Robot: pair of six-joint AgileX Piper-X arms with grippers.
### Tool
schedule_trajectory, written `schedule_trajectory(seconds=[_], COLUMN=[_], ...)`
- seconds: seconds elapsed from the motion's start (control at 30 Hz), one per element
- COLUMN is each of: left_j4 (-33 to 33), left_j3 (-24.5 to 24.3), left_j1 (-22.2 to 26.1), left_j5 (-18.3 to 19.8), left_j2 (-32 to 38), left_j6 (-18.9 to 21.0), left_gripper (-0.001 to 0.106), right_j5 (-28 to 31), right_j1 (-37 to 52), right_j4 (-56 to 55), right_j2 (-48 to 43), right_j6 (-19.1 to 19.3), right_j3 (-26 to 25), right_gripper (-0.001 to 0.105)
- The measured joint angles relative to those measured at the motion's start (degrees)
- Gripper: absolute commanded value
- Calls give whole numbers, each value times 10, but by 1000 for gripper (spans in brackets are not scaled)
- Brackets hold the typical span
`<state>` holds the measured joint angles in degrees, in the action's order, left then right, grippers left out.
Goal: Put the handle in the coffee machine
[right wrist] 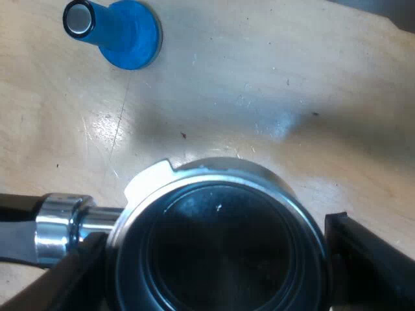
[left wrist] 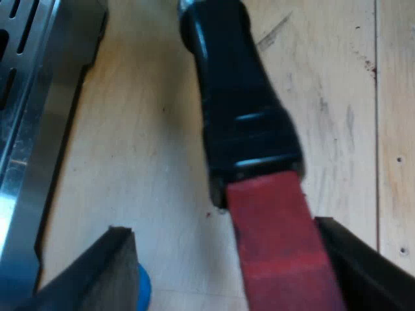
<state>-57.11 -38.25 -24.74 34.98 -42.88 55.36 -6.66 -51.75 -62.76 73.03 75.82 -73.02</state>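
Holder (right wrist: pixel 220 253) over the wooden table (right wrist: pixel 259 84), between both our grippers.
Its basket sits in our right gripper (right wrist: pixel 214 233), fingers closed against the rim. The handle's (left wrist: pixel 240 110) red end (left wrist: pixel 279 253) lies inside our wide-open left gripper (left wrist: pixel 224 232), nothing gripped. Blue tamper (right wrist: pixel 123 32) stands well apart; espresso machine (left wrist: pixel 32 129) edge is near.

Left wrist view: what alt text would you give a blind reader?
A black handle with a red end runs between the two black fingers of the open left gripper, over a pale wooden table. A steel espresso machine and part of a blue tamper are close by.
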Motion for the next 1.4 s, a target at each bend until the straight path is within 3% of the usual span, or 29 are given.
schedule_trajectory(seconds=[0.4, 1.4], left_j4=[38, 45], left_j3=[21, 24], left_j1=[0, 0], left_j5=[0, 4], left_j2=[-1, -1], left_j6=[0, 0], left_gripper=[58, 58], right_j5=[0, -1], right_j1=[0, 0], right_j4=[8, 17], right_j2=[0, 0], right_j6=[-4, -9], right_j3=[0, 0], right_gripper=[0, 0])
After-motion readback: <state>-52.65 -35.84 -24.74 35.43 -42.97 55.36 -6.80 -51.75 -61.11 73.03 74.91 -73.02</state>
